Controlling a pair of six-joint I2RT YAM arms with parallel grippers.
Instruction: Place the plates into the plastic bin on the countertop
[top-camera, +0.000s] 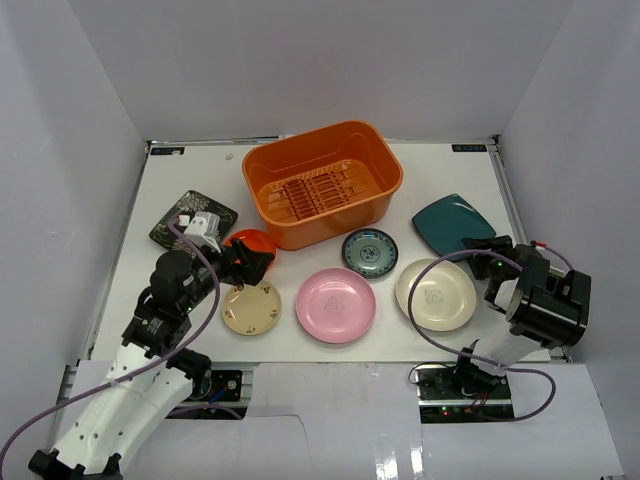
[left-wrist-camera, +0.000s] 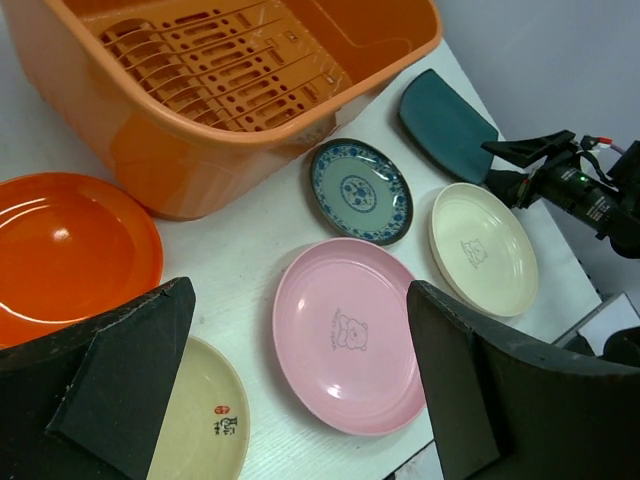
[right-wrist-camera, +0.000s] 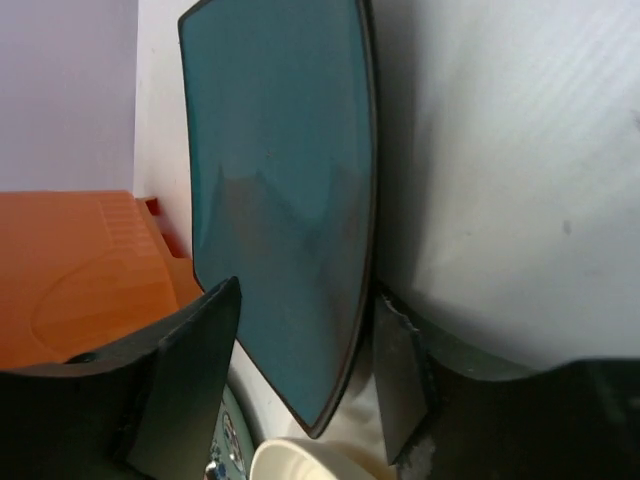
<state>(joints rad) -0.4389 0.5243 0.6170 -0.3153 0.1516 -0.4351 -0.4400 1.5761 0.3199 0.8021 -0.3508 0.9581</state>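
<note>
The orange plastic bin (top-camera: 322, 185) stands at the back middle of the white countertop (top-camera: 200, 180). Around it lie the plates: black floral square (top-camera: 193, 218), red-orange (top-camera: 252, 240), beige (top-camera: 251, 307), pink (top-camera: 336, 305), blue-green patterned (top-camera: 370, 252), cream (top-camera: 436, 294) and teal square (top-camera: 452, 222). My left gripper (top-camera: 255, 268) hangs open over the gap between the red-orange and beige plates, holding nothing; in its wrist view the pink plate (left-wrist-camera: 345, 330) shows between the fingers. My right gripper (right-wrist-camera: 310, 295) is closing, its fingers either side of the teal plate's (right-wrist-camera: 280, 190) near corner.
White walls close in the countertop on the left, back and right. The bin's slotted floor (left-wrist-camera: 220, 70) holds nothing. The right arm's cable (top-camera: 430, 330) loops over the cream plate.
</note>
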